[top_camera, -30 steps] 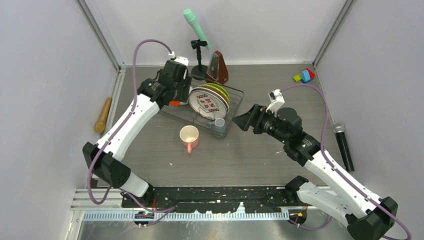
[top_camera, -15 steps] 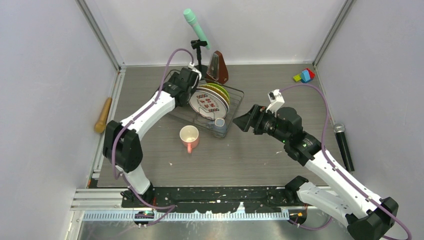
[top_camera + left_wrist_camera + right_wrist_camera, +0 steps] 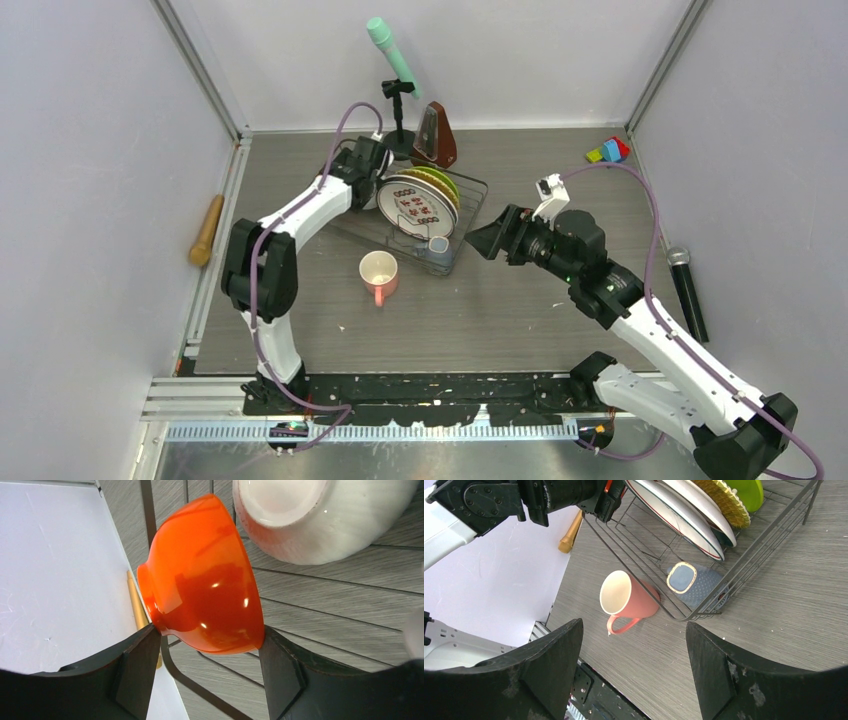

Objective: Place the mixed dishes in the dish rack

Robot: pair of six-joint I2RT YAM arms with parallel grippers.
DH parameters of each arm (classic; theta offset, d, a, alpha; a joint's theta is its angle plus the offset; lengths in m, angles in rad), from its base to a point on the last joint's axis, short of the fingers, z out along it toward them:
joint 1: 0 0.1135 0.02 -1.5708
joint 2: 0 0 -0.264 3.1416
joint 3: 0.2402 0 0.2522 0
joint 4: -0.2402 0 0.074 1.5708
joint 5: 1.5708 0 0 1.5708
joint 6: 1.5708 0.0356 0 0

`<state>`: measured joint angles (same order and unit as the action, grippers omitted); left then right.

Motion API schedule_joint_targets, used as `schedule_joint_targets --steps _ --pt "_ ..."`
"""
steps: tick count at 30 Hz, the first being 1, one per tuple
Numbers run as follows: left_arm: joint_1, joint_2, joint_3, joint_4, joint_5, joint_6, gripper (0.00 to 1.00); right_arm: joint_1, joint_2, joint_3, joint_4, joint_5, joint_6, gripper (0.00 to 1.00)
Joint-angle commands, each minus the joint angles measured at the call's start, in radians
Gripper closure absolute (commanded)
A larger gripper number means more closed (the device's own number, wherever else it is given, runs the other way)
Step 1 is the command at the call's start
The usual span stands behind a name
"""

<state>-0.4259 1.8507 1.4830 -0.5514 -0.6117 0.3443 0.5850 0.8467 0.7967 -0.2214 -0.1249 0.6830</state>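
The dark wire dish rack (image 3: 475, 215) holds the white teal-rimmed plate (image 3: 418, 205), the tan plate (image 3: 719, 500) and the lime-green plate (image 3: 746, 490) on edge, with the grey-blue mug (image 3: 438, 245) at its near end. My left gripper (image 3: 362, 195) is at the rack's left end. In the left wrist view it (image 3: 210, 630) grips the foot and rim of the orange-red bowl (image 3: 205, 575), which it holds on its side above the wires beside the white bowl (image 3: 320, 515). The pink mug (image 3: 378, 272) stands on the table. My right gripper (image 3: 478, 243) is open and empty.
A wooden pestle (image 3: 207, 230) lies by the left wall. A teal microphone on a stand (image 3: 392, 55) and a brown metronome (image 3: 435, 137) stand behind the rack. Coloured blocks (image 3: 608, 151) and a black microphone (image 3: 688, 292) lie at the right.
My left arm has folded in and its gripper has moved down into the rack's left end with the orange-red bowl. My right arm has hardly moved.
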Motion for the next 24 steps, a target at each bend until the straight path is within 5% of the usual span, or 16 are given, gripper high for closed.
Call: schedule_joint_targets --steps 1,14,24 --pt "0.0 0.042 0.036 -0.026 0.035 0.026 1.0 -0.004 0.01 0.047 0.023 -0.01 -0.006 0.19" --pt "-0.001 0.104 0.119 -0.244 0.056 0.011 0.82 -0.004 0.019 0.053 0.024 -0.004 -0.005 0.19" --pt "-0.003 0.081 0.078 -0.272 -0.046 0.058 0.8 -0.004 0.034 0.054 0.029 -0.008 -0.004 0.19"
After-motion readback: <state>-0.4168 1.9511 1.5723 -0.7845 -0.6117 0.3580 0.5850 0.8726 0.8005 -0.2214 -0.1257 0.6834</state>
